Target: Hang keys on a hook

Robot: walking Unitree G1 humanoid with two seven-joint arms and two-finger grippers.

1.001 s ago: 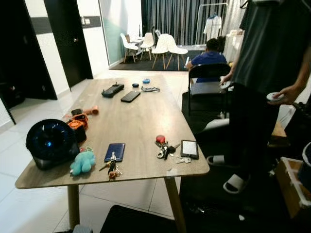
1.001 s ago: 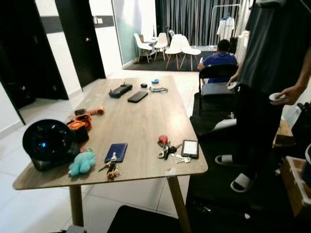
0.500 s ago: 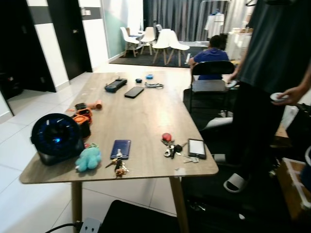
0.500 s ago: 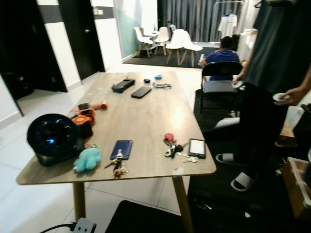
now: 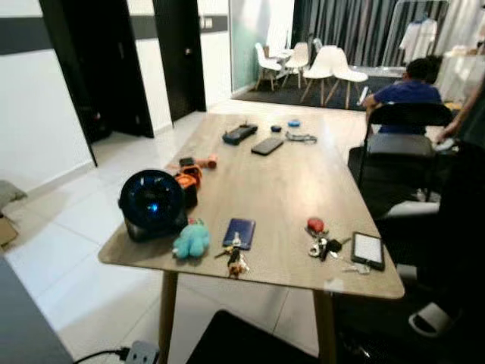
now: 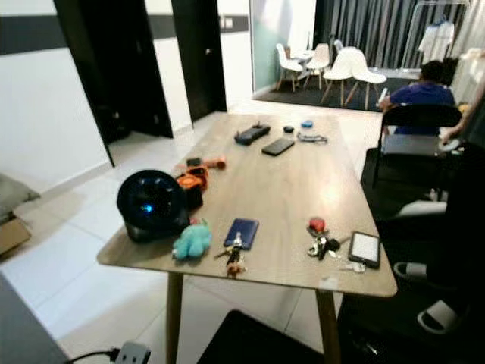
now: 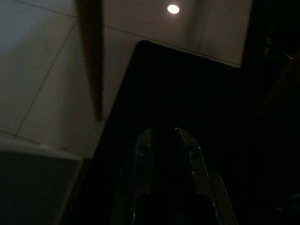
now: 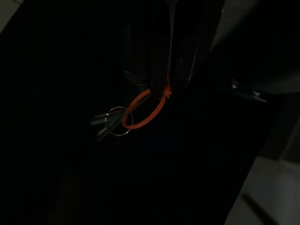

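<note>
Right wrist view, very dark: the right gripper (image 8: 169,89) has its fingers pinched together on an orange loop (image 8: 145,110), and the keys (image 8: 108,123) dangle from its ring toward 8 o'clock, their shapes barely readable. Left gripper (image 7: 164,136) hangs over a black mat (image 7: 187,84) beside pale floor tiles (image 7: 47,84), fingers nearly together with nothing between them. Ahead, a wooden table (image 5: 288,182) carries a round black fan (image 5: 151,203), a teal plush (image 5: 191,240) and another key bunch (image 5: 322,246); a person (image 5: 462,227) at 3 o'clock is cut off by the frame edge.
</note>
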